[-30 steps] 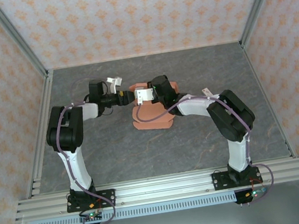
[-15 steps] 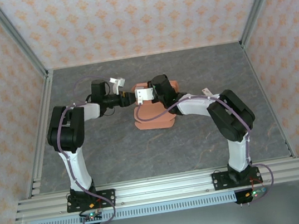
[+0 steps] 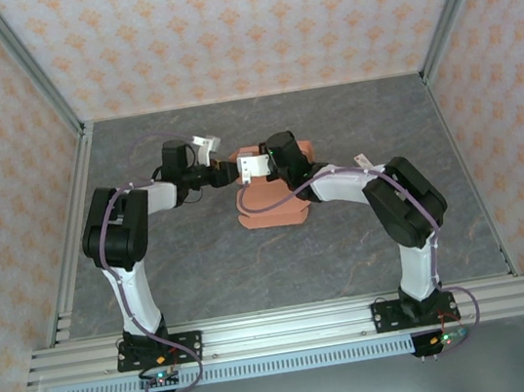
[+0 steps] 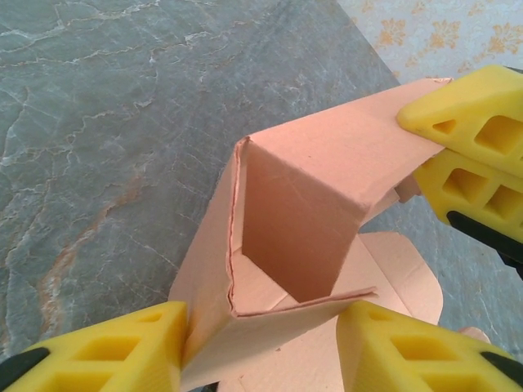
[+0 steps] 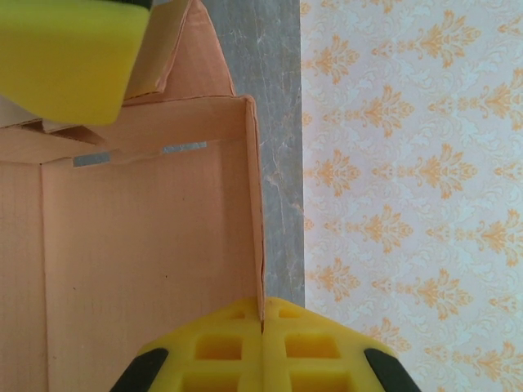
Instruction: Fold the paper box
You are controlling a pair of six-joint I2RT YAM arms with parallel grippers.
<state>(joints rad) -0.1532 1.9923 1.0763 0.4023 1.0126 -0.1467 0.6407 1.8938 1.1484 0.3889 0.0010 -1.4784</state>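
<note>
Salmon-orange paper box [image 3: 273,202], partly erected: one creased wall stands raised above flat flaps, lying mid-tabletop toward the back. The right gripper [image 5: 261,322] is closed on the raised wall's edge. The left gripper [image 4: 261,339] straddles the box's near corner, jaws partway apart, grip uncertain. Grey marbled tabletop [image 3: 203,264]; pale walls [image 3: 236,22] printed with orange motifs.

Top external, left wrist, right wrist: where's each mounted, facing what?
Top external: above, behind the bases, looking down on table; left arm, right arm, left claw, right claw, paper box.
Left wrist: looks along own fingers into the box's hollow.
Right wrist: own claw pinching a box wall, patterned wall beyond.
Shared: each wrist view catches the other claw's yellow finger.
</note>
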